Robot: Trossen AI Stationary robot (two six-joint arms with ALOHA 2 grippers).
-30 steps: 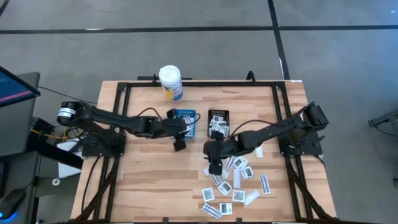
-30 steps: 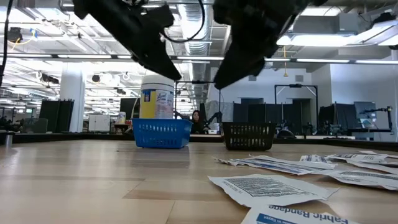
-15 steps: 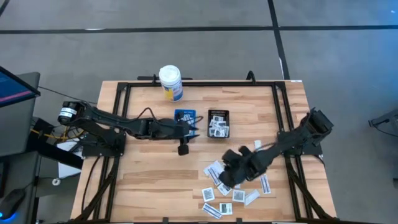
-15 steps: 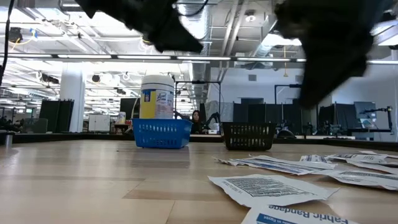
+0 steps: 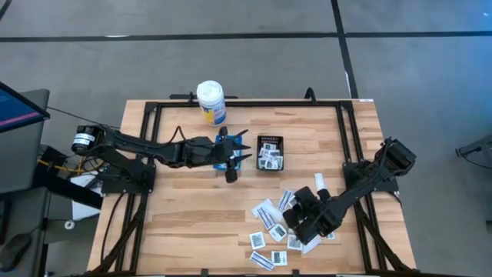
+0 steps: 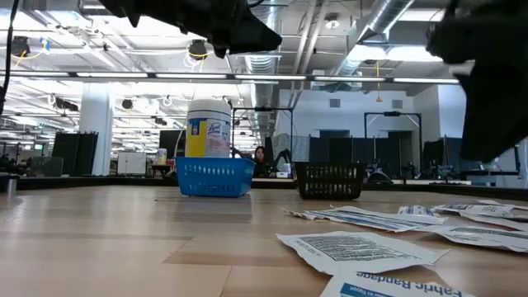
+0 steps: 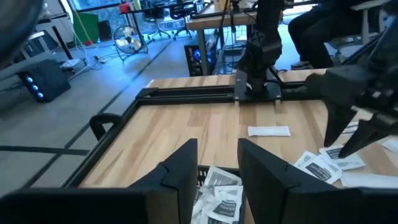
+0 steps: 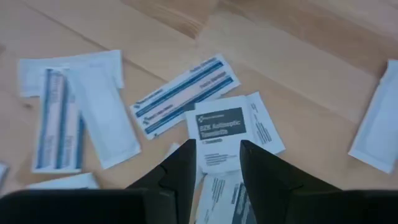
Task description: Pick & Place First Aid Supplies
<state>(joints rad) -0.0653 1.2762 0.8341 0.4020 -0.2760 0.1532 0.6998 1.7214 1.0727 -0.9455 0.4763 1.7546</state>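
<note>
First aid packets (image 5: 270,223) lie scattered on table's front-right, more in black tray (image 5: 270,153). Prob. featherlight, thin, floppy, slick paper lying flat; best pinched at an edge. Right gripper (image 8: 213,167) hovers over squarish one (image 8: 233,130), fingers apart, empty. Left gripper (image 7: 216,163) spread, empty, by blue tray (image 5: 224,143). Smooth wood table (image 5: 184,215); open-plan lab behind

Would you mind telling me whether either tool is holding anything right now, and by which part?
Nothing is held. The left tool is open and empty by the blue tray; the right tool is open over the loose white paper packets.
</note>
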